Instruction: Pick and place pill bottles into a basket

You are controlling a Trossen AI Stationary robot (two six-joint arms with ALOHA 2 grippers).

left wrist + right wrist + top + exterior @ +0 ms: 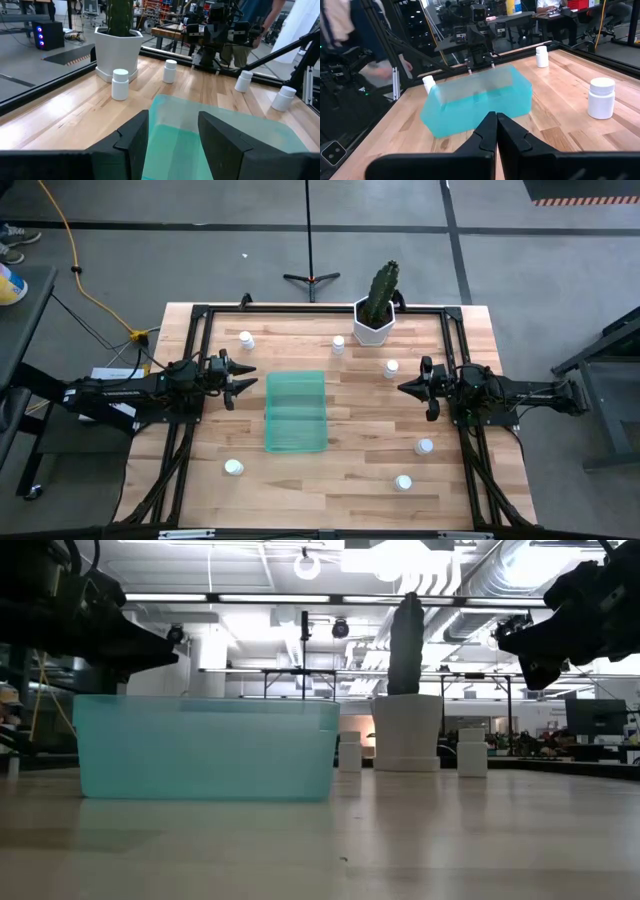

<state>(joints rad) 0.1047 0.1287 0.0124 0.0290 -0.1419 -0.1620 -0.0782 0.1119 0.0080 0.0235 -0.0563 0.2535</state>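
Observation:
The translucent green basket (296, 411) stands in the middle of the table, with nothing showing inside it. Several white pill bottles stand upright on the wood: three on the far side (246, 339) (338, 344) (391, 368), two at the near right (425, 447) (403, 482) and one at the near left (233, 468). My left gripper (245, 383) is open and empty just left of the basket, above the table; in its wrist view the basket shows between the fingers. My right gripper (405, 388) is shut and empty to the right of the basket, with its fingertips together (496, 130).
A white hexagonal pot with a cactus (373, 320) stands at the table's far edge. A black frame (300, 310) runs around the tabletop. Bare wood lies between the basket and my right gripper. People stand in the room beyond the table (260, 20).

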